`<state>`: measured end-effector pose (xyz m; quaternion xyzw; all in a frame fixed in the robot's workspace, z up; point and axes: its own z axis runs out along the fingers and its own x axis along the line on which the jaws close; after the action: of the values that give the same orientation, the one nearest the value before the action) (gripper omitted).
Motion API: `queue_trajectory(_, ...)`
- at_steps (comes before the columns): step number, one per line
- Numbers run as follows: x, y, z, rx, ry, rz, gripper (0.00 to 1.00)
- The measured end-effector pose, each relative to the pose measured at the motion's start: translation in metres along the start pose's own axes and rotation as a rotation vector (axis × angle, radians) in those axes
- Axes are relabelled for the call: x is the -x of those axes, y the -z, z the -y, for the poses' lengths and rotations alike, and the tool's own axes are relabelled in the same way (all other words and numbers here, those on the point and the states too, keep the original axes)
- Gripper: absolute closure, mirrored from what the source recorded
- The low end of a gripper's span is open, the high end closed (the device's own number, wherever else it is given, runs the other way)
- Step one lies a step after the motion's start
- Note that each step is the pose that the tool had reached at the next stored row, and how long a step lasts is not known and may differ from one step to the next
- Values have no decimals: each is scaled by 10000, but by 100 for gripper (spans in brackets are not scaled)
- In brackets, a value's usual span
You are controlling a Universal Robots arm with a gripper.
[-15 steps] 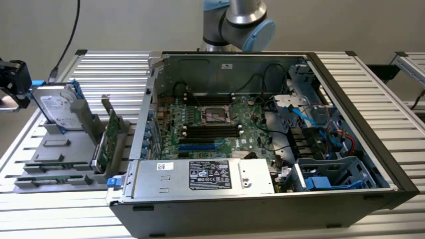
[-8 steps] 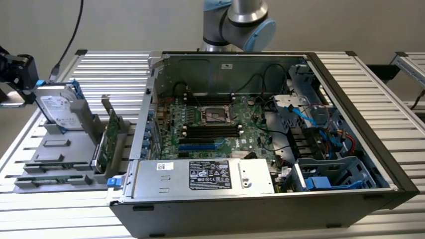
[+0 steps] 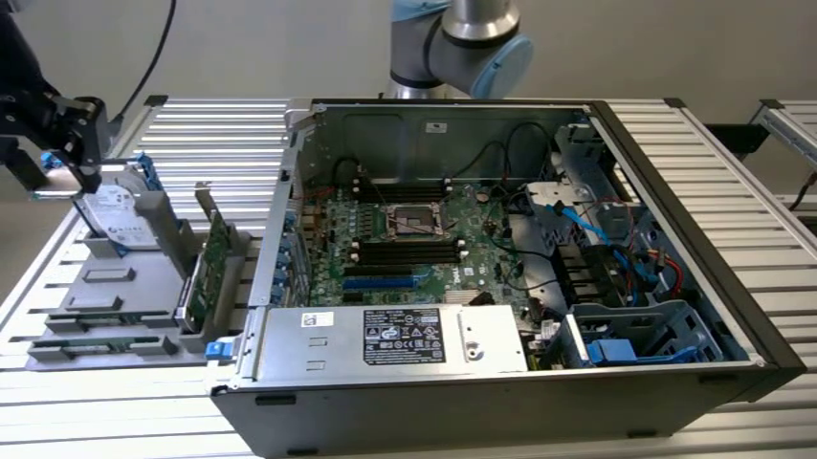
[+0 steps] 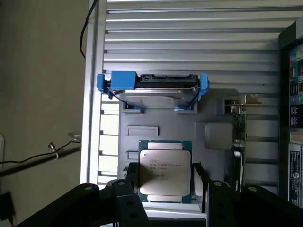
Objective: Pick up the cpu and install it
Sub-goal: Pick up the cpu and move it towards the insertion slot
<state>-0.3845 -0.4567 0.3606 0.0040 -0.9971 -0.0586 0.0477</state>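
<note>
Silver-grey cpu: held flat, metal top up w/ printed text, green edge showing, between the gripper's fingers; lifted above the grey tray.
Gripper: over the cpu, jaws apart; black fingers stand one at each of two opposite sides of the chip, at its edges; they hold it.
Tray: on the slatted alu table, at the exterior view's left of the PC case.
Hard drive: blue bracket, stands on edge in a tray slot, on the far side of the cpu from the gripper, apart from the chip.
Card: green, upright in the tray, on the side nearest the case.
PC case: side open; motherboard inside w/ socket near its middle; silver box w/ black sticker at the near edge.
Arm: joint seen at the far side, behind the case.
</note>
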Motion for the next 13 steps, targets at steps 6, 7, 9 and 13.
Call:
queue_trajectory(6,259,76,-9,1,-10,-92,45)
queue_trajectory(7,302,90,-11,1,-12,-101,45)
queue_trajectory(9,389,119,-15,2,-15,-122,45)
queue_trajectory(13,568,178,-22,3,-19,-166,45)
